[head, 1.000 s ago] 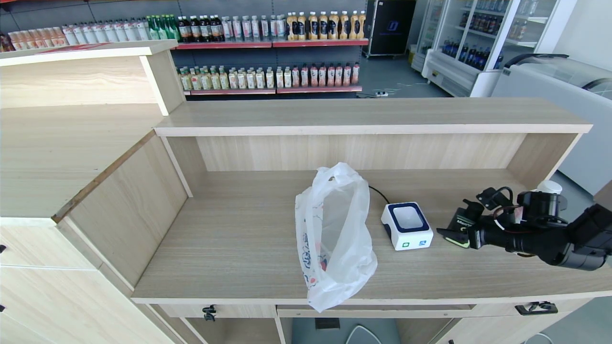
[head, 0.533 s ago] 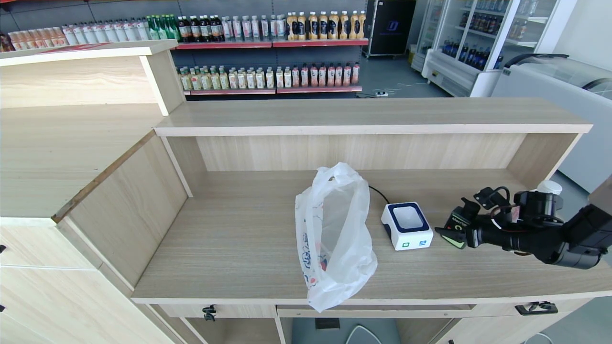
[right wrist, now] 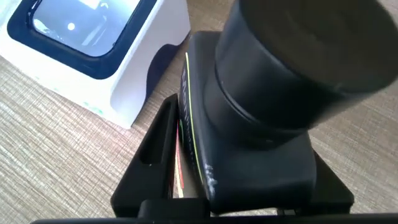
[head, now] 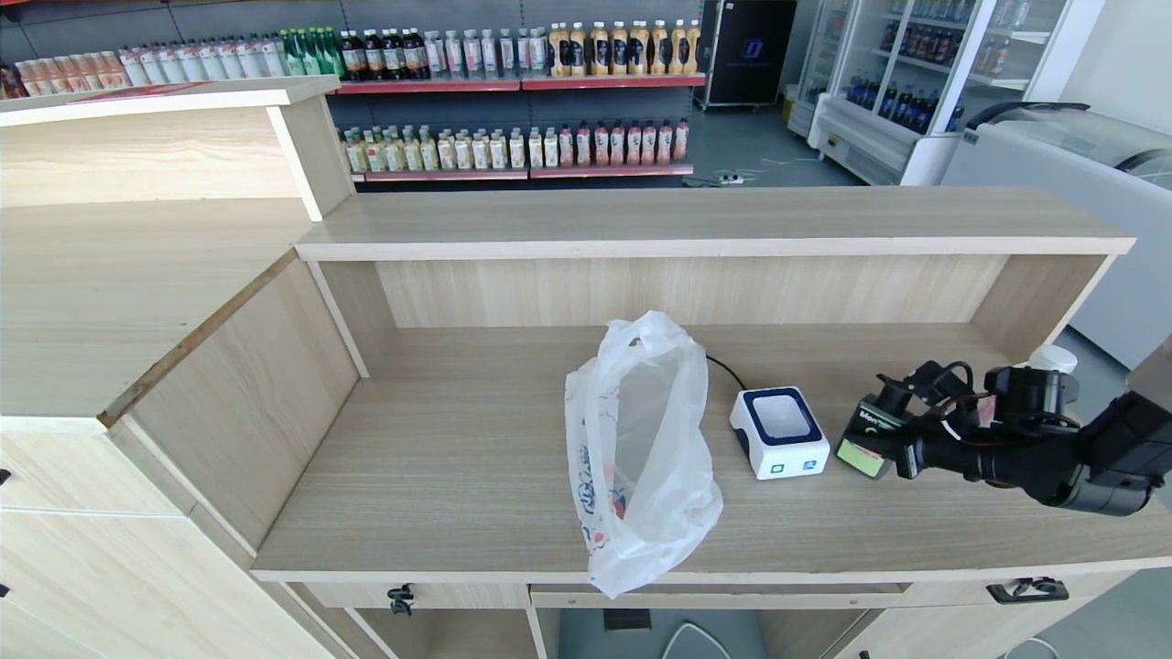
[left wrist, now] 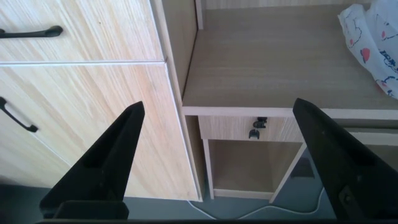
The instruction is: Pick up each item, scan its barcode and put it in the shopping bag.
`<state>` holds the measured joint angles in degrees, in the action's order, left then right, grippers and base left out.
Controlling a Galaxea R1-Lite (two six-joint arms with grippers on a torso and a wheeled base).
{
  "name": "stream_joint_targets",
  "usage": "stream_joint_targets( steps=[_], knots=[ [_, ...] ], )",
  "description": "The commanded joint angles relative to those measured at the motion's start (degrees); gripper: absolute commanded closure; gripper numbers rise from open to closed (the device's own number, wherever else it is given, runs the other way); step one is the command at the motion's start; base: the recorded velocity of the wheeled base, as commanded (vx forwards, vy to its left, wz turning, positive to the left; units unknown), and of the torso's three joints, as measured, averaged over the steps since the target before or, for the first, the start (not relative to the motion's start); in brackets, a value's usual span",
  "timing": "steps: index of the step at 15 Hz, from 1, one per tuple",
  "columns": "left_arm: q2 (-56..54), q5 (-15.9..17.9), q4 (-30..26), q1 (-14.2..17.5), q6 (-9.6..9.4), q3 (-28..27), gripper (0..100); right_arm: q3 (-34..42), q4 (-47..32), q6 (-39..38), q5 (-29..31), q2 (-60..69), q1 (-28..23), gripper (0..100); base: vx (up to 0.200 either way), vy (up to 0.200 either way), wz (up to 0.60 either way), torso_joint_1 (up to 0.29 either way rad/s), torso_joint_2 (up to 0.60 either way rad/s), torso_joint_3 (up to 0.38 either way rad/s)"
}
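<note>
A wide wooden desk carried everything. Near its middle a thin white plastic bag stood upright with its mouth gaping, apparently so goods could be dropped straight in. The right claw was low over the desk's right side, clamped on a black item whose green label seemed angled toward the scanner. That small white box, its dark-rimmed window facing up, sat just to the right of the bag. The item hung just beside the scanner, apart from it and not over the window, so the barcode step looked unfinished. The left claw hung spread wide and empty by the desk's front edge, near the drawers, out of the way.
</note>
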<state>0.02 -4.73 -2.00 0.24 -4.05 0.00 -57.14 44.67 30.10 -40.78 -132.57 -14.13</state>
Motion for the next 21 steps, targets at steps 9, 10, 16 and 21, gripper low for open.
stream_joint_targets(
  steps=[9, 10, 16, 21],
  knots=[
    [-0.02, -0.02, -0.02, 0.02, 0.0, 0.0, 0, 12.75, -2.57, 18.24, -3.61, 42.66, 7.62, 100, 0.0, 0.0, 0.0, 0.0, 0.0, 0.0],
    [-0.02, -0.02, -0.02, 0.02, 0.0, 0.0, 0, 14.16, -2.48, 26.68, -2.82, 44.86, 9.12, 100, 0.0, 0.0, 0.0, 0.0, 0.0, 0.0],
    [-0.02, -0.02, -0.02, 0.02, 0.0, 0.0, 0, 17.06, -2.13, 68.34, -6.77, 50.39, 15.97, 100, 0.0, 0.0, 0.0, 0.0, 0.0, 0.0],
    [-0.02, -0.02, -0.02, 0.02, 0.0, 0.0, 0, 17.67, 4.82, 88.99, -7.39, 52.94, 29.95, 100, 0.0, 0.0, 0.0, 0.0, 0.0, 0.0]
  ],
)
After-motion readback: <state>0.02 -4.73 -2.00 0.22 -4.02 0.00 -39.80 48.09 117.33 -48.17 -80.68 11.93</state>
